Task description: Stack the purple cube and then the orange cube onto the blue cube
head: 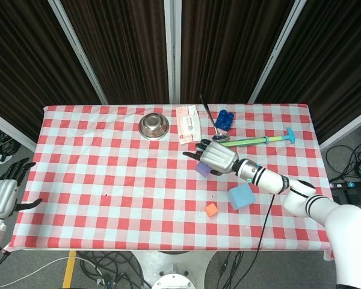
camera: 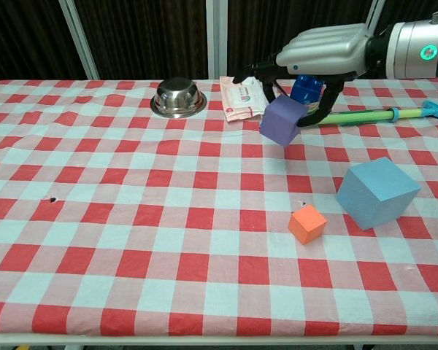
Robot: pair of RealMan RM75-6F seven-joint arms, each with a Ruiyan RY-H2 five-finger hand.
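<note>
Looking down from the head view, the right hand [head: 215, 158] grips the purple cube [head: 202, 169], whose near-left part shows under the fingers. Blue cube [head: 241, 195] lies to the near right of it on the checked tablecloth [head: 108, 180], and orange cube [head: 212, 209] lies nearer still, left of the blue one; the two are apart. Beyond the hand lie a steel bowl [head: 154, 126], a white packet [head: 188, 124], a ladle [head: 215, 127], a blue toy [head: 225, 119] and a long green-and-blue stick [head: 253, 141]. Left hand [head: 3, 194] rests off the table's near left corner, fingers spread, holding nothing. Whether the purple cube touches the cloth cannot be told from above.

Chest view: the right hand [camera: 306, 62] holds the purple cube [camera: 282, 121] tilted and clear of the cloth, fingers [camera: 323, 102] curled round its far and right sides. Bowl [camera: 179, 98] stands far left of it, the packet [camera: 242, 100] just behind it, the stick [camera: 379, 114] to the right, and the toy [camera: 308, 87] is partly hidden by the fingers. Blue cube [camera: 376, 192] sits near right, orange cube [camera: 307, 224] near it to the left, not touching. A small dark speck [camera: 52, 199] marks the cloth at left. Left hand falls outside this view.
</note>
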